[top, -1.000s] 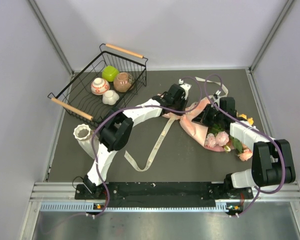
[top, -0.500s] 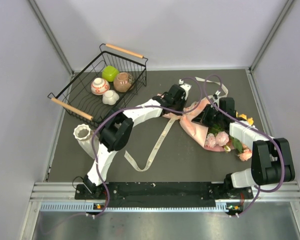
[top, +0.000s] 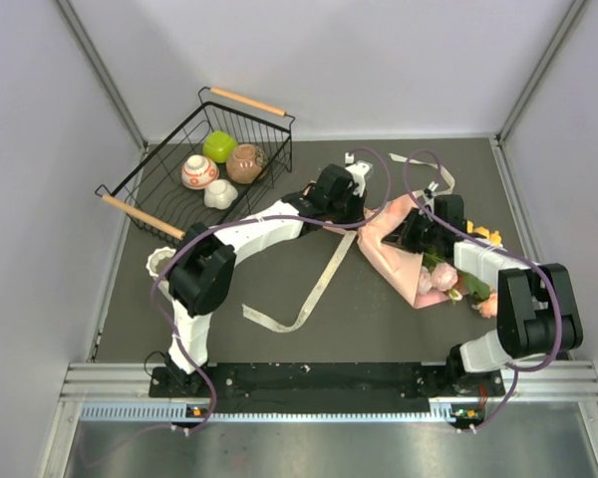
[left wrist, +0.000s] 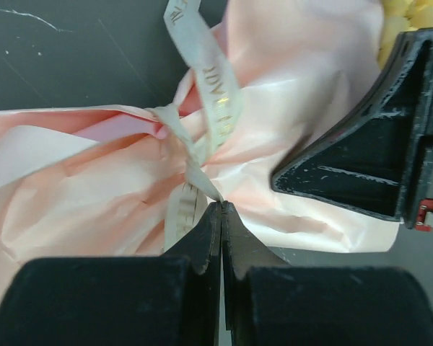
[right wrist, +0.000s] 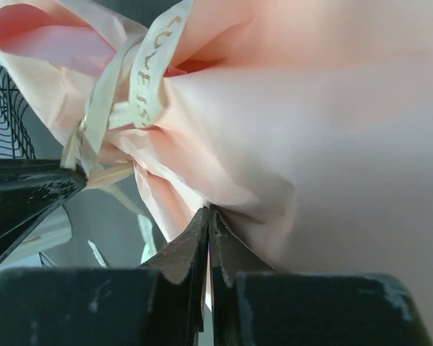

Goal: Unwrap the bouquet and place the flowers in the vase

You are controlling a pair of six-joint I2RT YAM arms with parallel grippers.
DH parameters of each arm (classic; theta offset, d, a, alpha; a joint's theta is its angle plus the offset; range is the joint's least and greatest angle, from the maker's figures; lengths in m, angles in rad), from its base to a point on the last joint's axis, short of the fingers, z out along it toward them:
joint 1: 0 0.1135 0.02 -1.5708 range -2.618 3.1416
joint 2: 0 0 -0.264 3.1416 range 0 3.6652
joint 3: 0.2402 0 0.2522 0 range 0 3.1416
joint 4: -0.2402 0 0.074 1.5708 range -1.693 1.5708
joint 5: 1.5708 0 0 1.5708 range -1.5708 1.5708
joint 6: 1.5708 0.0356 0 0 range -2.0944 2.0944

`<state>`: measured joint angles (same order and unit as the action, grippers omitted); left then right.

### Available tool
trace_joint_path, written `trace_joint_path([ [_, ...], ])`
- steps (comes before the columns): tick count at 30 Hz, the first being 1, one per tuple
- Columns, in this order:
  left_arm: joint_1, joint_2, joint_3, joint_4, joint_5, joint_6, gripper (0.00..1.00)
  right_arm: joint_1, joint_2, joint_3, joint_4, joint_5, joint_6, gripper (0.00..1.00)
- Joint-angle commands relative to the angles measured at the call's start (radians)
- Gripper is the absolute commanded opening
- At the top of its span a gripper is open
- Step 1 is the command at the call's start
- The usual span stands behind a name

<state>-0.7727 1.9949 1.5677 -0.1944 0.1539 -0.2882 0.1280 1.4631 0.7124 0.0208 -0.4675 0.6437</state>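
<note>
Bouquet [top: 394, 251] lies on its side on the dark bench [top: 379, 339] at about 3 o'clock from the bench centre, its pink wrapping paper [left wrist: 94, 194] gathered at the narrow end. That end points toward 10 o'clock, while the flowers [top: 441, 277] spill out toward 4 o'clock. A cream ribbon [top: 324, 271] printed with gold letters is knotted around the paper's neck, and one long tail trails across the bench toward 7 o'clock. The left gripper [left wrist: 221, 210] reaches in from 10 o'clock of the bouquet; its fingers are pressed together with a strand of the ribbon pinched at their tips, right at the knot. The right gripper [right wrist: 208, 214] sits just beside it, at 3 o'clock of the knot, its fingers likewise closed tight, nipping a fold of the wrapping paper. The two stand close together but apart. The vase [top: 160, 262] stands at the bench's left edge, about 9 o'clock, partly hidden behind the left arm's elbow and well apart from the bouquet. A black wire basket [top: 247, 101] with wooden handles sits at 10 o'clock and holds a green piece [top: 218, 145], a brown pot [top: 245, 162], a patterned pot [top: 199, 171] and a small white piece [top: 220, 194].
</note>
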Motion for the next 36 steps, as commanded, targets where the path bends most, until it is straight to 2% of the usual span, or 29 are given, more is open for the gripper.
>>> trace_joint_path([
  [1, 0.019, -0.061, -0.020, 0.085, 0.061, -0.051, 0.00, 0.005, 0.032, 0.009, 0.036, 0.033, -0.006, 0.00],
  [4, 0.044, -0.071, -0.049, 0.116, 0.116, -0.092, 0.00, 0.005, 0.029, 0.009, 0.030, 0.050, -0.013, 0.00],
  [5, 0.052, -0.087, -0.081, 0.140, 0.186, -0.104, 0.00, 0.005, 0.032, 0.010, 0.025, 0.053, -0.015, 0.00],
  [6, 0.067, -0.097, -0.107, 0.241, 0.228, -0.135, 0.00, 0.005, 0.036, 0.013, 0.024, 0.056, -0.015, 0.00],
  [10, 0.079, -0.188, -0.265, 0.465, 0.430, -0.189, 0.00, 0.005, 0.057, 0.035, 0.022, 0.056, -0.012, 0.00],
  [12, 0.078, -0.217, -0.284, 0.463, 0.473, -0.177, 0.00, 0.004, 0.069, 0.041, 0.028, 0.056, -0.007, 0.00],
  [20, 0.084, -0.353, -0.302, 0.109, 0.300, -0.100, 0.00, 0.005, 0.109, 0.061, 0.042, 0.066, 0.004, 0.00],
  [27, 0.098, -0.513, -0.295, -0.052, 0.245, -0.043, 0.00, 0.005, 0.135, 0.085, 0.036, 0.085, -0.001, 0.00],
  [36, 0.142, -0.882, -0.215, -0.195, 0.064, 0.070, 0.00, 0.007, 0.141, 0.127, -0.010, 0.130, -0.029, 0.00],
])
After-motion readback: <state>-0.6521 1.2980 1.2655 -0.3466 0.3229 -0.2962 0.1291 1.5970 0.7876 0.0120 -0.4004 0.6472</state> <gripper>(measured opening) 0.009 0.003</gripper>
